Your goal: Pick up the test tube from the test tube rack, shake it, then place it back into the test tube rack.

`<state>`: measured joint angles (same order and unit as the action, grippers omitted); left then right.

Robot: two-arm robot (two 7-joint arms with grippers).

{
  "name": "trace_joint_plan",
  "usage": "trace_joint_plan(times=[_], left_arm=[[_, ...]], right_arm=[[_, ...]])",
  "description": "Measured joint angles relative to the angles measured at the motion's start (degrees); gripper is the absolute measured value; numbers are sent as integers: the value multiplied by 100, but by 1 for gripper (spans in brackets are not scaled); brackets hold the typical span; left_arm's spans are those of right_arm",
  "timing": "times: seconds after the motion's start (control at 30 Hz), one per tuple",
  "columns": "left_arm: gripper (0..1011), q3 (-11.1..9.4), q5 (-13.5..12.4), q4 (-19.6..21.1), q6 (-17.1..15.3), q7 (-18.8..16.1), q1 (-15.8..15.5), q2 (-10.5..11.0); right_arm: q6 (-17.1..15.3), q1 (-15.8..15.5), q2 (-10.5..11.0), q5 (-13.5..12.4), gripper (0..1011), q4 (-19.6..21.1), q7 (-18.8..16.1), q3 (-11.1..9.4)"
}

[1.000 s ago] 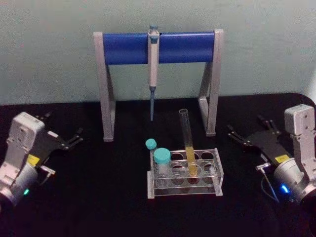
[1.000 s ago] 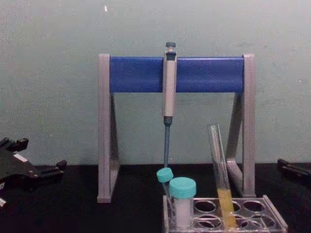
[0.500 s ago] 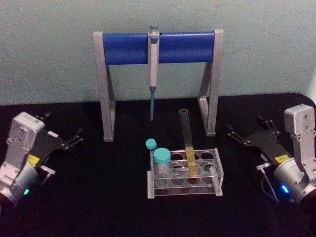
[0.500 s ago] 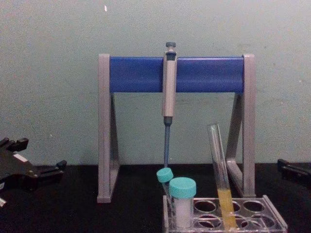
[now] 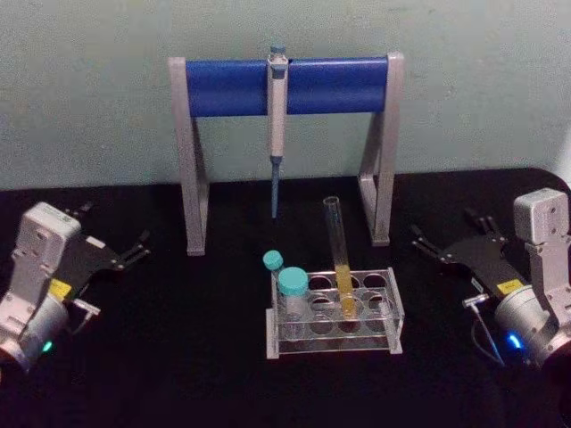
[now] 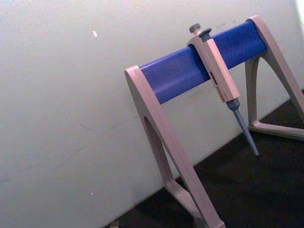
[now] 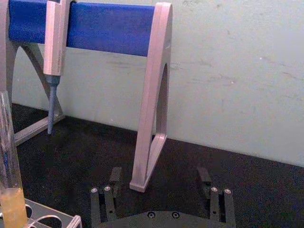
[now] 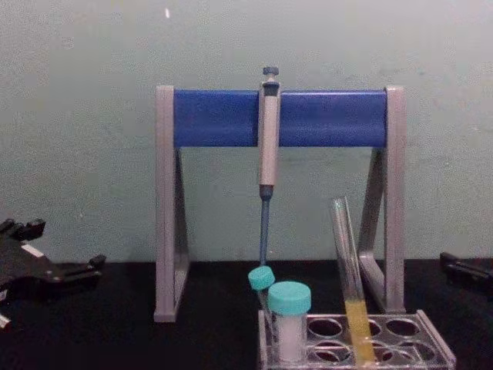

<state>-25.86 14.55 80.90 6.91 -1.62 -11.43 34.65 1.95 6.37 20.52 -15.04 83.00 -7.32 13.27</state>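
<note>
I have both arms low at the table's sides. Right gripper (image 5: pixel 443 234) fingers spread wide, pointing inward, well apart from the test tube rack (image 5: pixel 335 313). Left gripper (image 5: pixel 114 239) likewise spread, far left. Black table (image 5: pixel 196 357) open on either side of the rack. Test tube (image 5: pixel 339 267) leans in a back-row hole, yellow liquid in its lower third.

We see a black tabletop (image 5: pixel 205 357) running back to a pale green wall. Toward its back edge, at the middle, stands a grey-and-blue pipette stand (image 5: pixel 284 143), both feet planted on the black surface. Nearer the front edge, right of centre, the test tube rack (image 5: pixel 335 312) sits flat on the tabletop, apart from the stand's feet.
</note>
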Motion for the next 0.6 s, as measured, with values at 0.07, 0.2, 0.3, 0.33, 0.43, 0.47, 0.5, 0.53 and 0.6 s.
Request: trace_joint_plan(times=[0.07, 0.2, 0.3, 0.33, 0.43, 0.47, 0.5, 0.53, 0.6], left_arm=[[1001, 0, 0, 0, 0, 0, 0, 0], [1001, 0, 0, 0, 0, 0, 0, 0], [1001, 0, 0, 0, 0, 0, 0, 0], [1001, 0, 0, 0, 0, 0, 0, 0], [1001, 0, 0, 0, 0, 0, 0, 0], [1001, 0, 0, 0, 0, 0, 0, 0], [1001, 0, -1, 0, 0, 0, 0, 0], [1001, 0, 0, 0, 0, 0, 0, 0], [1001, 0, 0, 0, 0, 0, 0, 0]], right_arm=[[0, 0, 0, 0, 1000, 0, 0, 0], [0, 0, 0, 0, 1000, 0, 0, 0], [0, 0, 0, 0, 1000, 0, 0, 0], [0, 0, 0, 0, 1000, 0, 0, 0], [0, 0, 0, 0, 1000, 0, 0, 0], [0, 0, 0, 0, 1000, 0, 0, 0], [0, 0, 0, 0, 1000, 0, 0, 0], [0, 0, 0, 0, 1000, 0, 0, 0], [0, 0, 0, 0, 1000, 0, 0, 0]])
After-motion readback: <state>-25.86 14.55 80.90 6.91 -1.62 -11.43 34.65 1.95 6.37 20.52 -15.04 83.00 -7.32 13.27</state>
